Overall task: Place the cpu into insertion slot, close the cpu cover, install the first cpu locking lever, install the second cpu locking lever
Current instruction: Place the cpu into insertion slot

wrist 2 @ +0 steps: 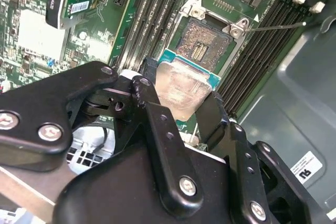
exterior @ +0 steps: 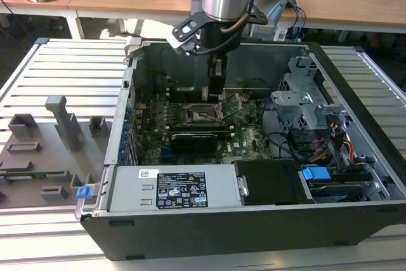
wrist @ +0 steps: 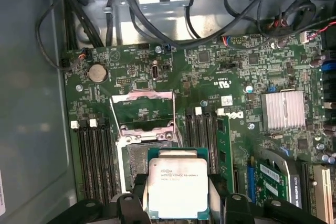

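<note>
My gripper (wrist: 177,188) is shut on the cpu (wrist: 177,182), a flat square chip with a silver-grey top and a green edge, gripped by two opposite sides between black fingers (wrist: 137,195). In the second wrist view the cpu (wrist 2: 184,88) hangs tilted just beside and above the insertion slot (wrist 2: 202,45), apart from it. The slot (wrist: 135,162) lies open and dark. The cpu cover (wrist: 142,95) stands swung back on the right side of the slot in the exterior view. A thin wire lever (wrist 2: 278,25) sticks out sideways. In the exterior view the gripper (exterior: 215,96) hovers over the slot (exterior: 203,115).
The open computer case (exterior: 355,87) walls in the motherboard. A black card (exterior: 200,139) lies just in front of the slot, with the power supply (exterior: 171,188) nearer still. Memory slots (wrist: 94,156) flank the socket. A drive cage (exterior: 304,103) and cables stand at the exterior view's right.
</note>
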Robot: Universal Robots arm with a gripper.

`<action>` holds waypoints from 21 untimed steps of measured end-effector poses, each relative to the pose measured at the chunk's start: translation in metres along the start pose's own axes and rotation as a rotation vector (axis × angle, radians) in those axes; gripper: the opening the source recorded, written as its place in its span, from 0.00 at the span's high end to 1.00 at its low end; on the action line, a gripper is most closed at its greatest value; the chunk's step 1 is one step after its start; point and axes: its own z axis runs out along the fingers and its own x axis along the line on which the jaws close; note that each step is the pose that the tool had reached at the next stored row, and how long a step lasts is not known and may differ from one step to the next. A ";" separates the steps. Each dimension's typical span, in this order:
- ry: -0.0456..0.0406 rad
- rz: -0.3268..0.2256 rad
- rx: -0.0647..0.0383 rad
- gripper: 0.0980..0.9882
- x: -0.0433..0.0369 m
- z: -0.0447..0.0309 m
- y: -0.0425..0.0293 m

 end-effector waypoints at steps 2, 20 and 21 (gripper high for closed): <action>-0.0001 0.018 0.000 0.50 0.0000 0.0000 0.0000; -0.0018 0.042 0.001 0.50 0.0000 0.0001 0.0001; -0.0022 0.016 0.000 0.50 0.0000 0.0001 0.0001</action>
